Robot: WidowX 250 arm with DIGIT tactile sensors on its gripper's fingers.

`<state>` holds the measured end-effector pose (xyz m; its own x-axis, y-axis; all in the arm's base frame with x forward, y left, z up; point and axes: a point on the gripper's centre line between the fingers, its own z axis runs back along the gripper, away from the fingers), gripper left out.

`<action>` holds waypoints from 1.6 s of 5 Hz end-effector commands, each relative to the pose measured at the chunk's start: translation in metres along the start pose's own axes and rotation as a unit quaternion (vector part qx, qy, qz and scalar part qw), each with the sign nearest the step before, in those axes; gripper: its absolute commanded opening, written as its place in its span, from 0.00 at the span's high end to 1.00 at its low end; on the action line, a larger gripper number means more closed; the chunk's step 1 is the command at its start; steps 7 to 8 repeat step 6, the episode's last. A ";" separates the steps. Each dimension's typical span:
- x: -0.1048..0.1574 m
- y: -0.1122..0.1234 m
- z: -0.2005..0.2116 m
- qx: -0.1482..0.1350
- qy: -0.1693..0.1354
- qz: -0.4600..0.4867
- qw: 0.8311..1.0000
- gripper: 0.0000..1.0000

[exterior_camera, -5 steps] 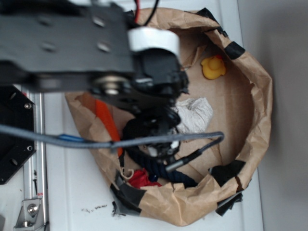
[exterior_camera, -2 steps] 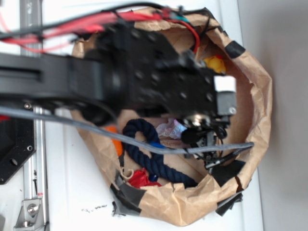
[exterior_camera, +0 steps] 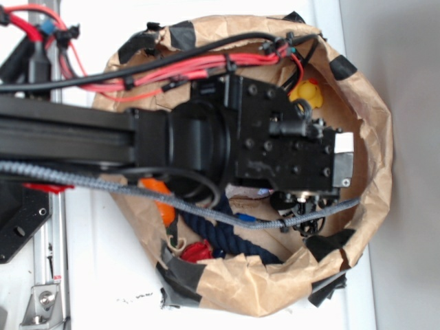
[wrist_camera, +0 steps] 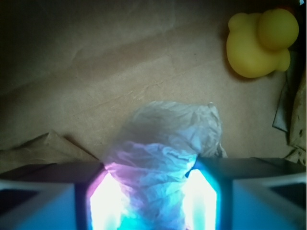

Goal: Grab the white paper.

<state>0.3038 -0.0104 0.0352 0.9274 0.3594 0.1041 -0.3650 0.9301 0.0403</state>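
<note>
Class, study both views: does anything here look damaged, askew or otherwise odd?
The brown paper bin looks makeshift: crumpled walls patched with black tape. The white paper is a wrinkled wad lying between the gripper fingers, which glow brightly. The yellow duck seems intact.

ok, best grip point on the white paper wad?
Pinch the white paper across its narrower near end, coming straight down, where the gripper fingers already flank it. The wrinkled wad compresses easily; the yellow duck sits well clear.

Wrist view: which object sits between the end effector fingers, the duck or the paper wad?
The white paper, crumpled, sits between the two lit fingers. The yellow duck lies apart at upper right.
</note>
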 end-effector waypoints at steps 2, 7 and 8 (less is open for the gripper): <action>0.010 0.001 0.043 -0.061 -0.019 -0.060 0.996 1.00; -0.004 0.032 0.210 -0.136 -0.079 -0.182 0.971 1.00; -0.004 0.032 0.210 -0.136 -0.079 -0.182 0.971 1.00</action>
